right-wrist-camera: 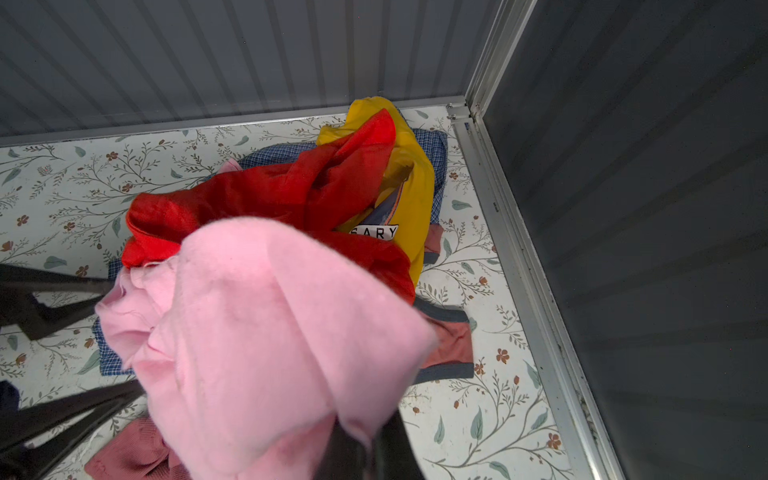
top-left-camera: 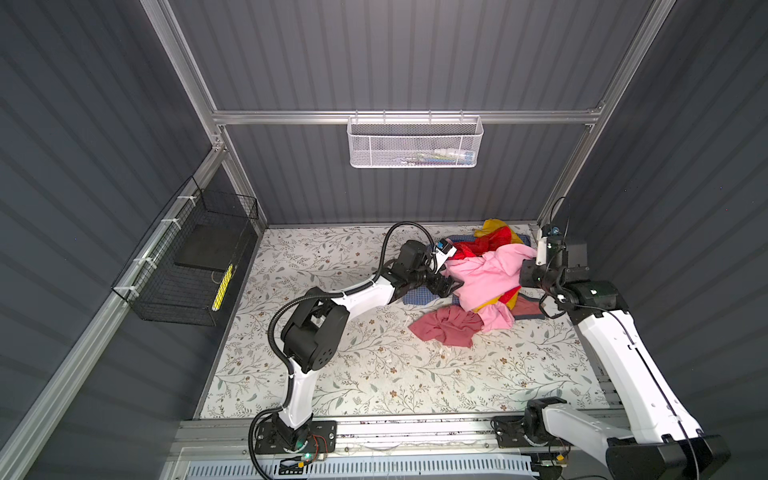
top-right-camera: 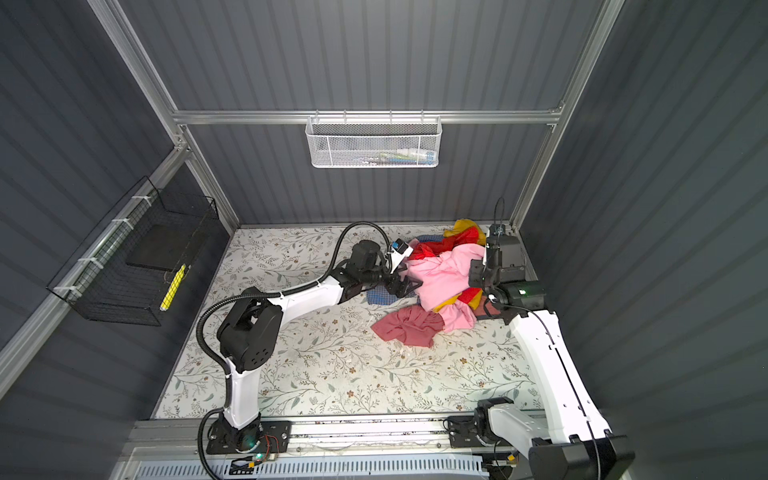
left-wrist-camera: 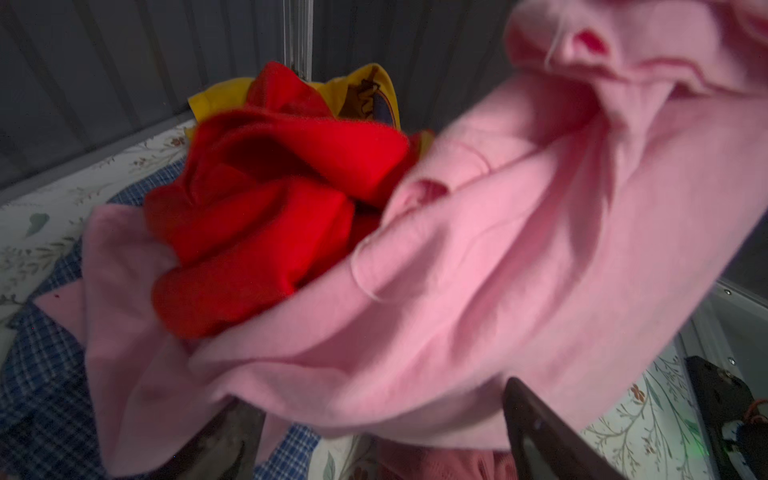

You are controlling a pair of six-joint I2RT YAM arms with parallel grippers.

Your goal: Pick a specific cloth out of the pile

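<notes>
Both ends covered: left gripper (top-left-camera: 448, 286) gapes wide at the edge of the cloth (top-left-camera: 486, 274), soft matte pink, bunched in folds atop the pile (top-left-camera: 494, 243) of crumpled red and yellow; right gripper (top-left-camera: 523, 270) is pinched onto it.

A robotics lab's test cell: grey ribbed wall panels (top-left-camera: 395, 54) in an aluminium frame (top-left-camera: 291, 117) enclosed a floral-print tabletop (top-left-camera: 374, 374), a white mesh basket (top-left-camera: 415, 143) and a black wire basket (top-left-camera: 187, 270) hung on the walls, and the left arm (top-left-camera: 301, 390) and right arm (top-left-camera: 615, 353) were bolted to a front rail (top-left-camera: 415, 430).
</notes>
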